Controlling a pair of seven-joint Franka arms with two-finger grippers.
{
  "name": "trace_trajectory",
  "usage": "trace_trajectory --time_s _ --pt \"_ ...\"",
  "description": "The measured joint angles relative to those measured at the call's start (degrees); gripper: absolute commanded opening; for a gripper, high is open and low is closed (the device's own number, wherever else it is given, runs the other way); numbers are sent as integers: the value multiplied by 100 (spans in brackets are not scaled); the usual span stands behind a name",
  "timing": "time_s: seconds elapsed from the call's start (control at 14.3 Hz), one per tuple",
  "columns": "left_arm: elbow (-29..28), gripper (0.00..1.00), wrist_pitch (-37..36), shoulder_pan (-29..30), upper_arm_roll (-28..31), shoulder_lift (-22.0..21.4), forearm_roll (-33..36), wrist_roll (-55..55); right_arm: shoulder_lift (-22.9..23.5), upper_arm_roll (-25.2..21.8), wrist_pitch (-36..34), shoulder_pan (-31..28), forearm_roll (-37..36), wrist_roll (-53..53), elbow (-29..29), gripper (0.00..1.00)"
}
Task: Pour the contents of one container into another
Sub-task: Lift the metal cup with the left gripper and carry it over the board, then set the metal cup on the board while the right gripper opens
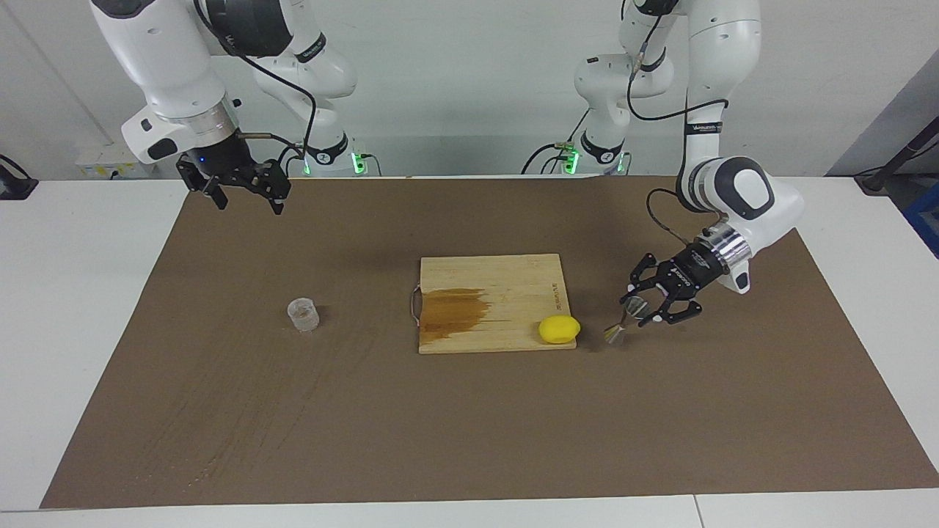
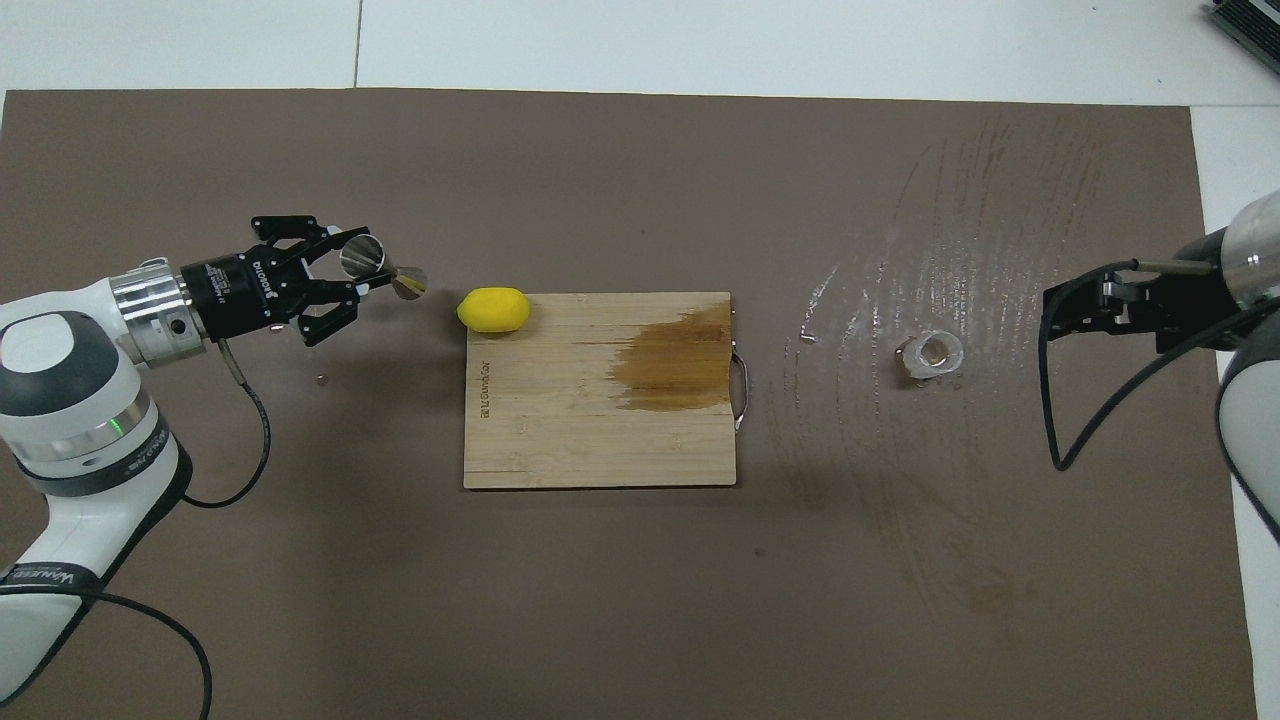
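The small clear ribbed cup (image 1: 302,314) (image 2: 935,353) stands upright on the brown mat toward the right arm's end. My left gripper (image 1: 644,312) (image 2: 355,275) is shut on the silver hourglass jigger (image 1: 623,320) (image 2: 385,271), gripping it at one end. The jigger is tilted, low over the mat, close beside the lemon. My right gripper (image 1: 248,204) (image 2: 1060,312) hangs open and holds nothing. It waits over the mat's edge at its own end, apart from the cup.
A wooden cutting board (image 1: 506,286) (image 2: 560,420) with a dark wet stain lies mid-table. A yellow lemon (image 1: 559,328) (image 2: 493,309) sits on its corner toward the left arm's end. Wet streaks mark the mat (image 2: 900,550) around the cup.
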Motion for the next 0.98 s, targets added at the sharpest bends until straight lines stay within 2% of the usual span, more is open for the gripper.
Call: trace_trajectory --time_s 0.21,0.7,0.98 --pt "232 0 550 -646 -42 -19 -80 -559 0 0 0 0 0 0 0 100" --pt "209 0 2863 -2902 -249 10 -1138 -727 0 0 0 0 0 0 0 100" --pt "162 0 3483 -3751 -248 109 -1378 -754 0 0 0 0 0 0 0 100"
